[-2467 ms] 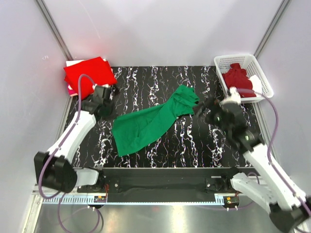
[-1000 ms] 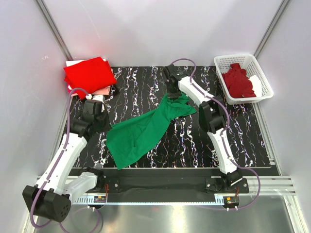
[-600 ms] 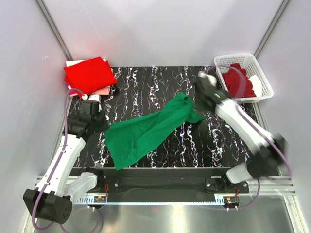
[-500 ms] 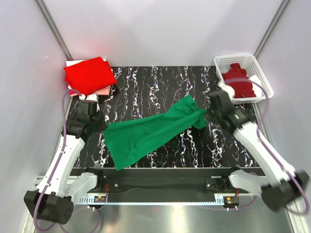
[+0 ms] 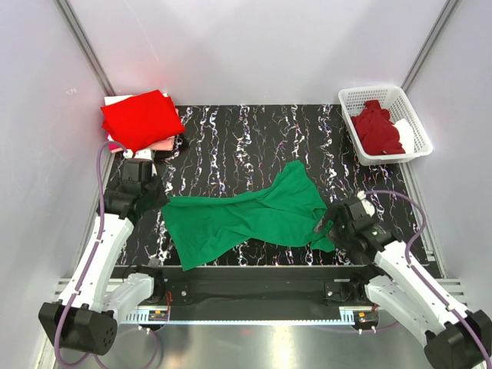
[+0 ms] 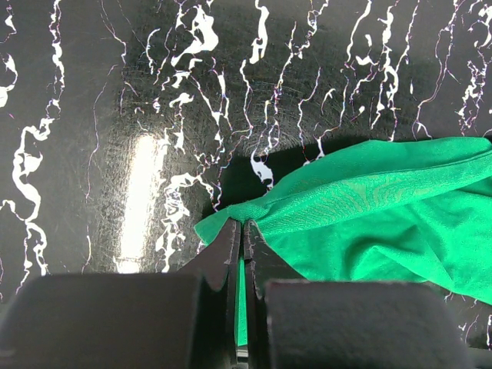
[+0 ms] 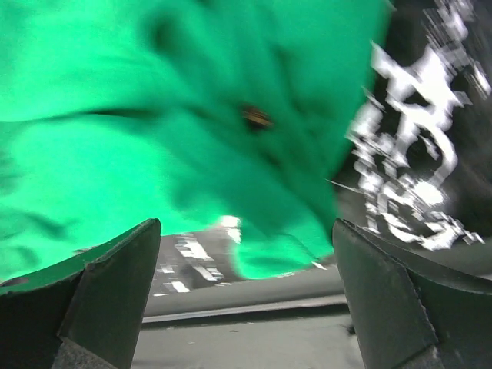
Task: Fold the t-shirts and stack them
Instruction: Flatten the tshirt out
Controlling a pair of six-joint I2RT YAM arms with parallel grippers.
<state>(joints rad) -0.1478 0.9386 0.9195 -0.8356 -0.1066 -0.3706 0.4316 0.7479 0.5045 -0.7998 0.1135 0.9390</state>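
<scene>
Looking across the black marbled table [image 5: 231,131], we found the green t-shirt [image 5: 246,219] stretched along its near half, plain emerald, creased and partly doubled over itself. We judged it light, limp and unlikely to slip, best taken by corners or hem and drawn taut from both ends. A red t-shirt [image 5: 142,119] lay folded at the far left corner, and a maroon t-shirt [image 5: 377,129] sat bunched in the white basket [image 5: 350,96]. The left gripper [image 6: 240,238] pinched the green t-shirt's left corner. The right gripper [image 7: 246,223] stood spread at its right end, holding nothing.
</scene>
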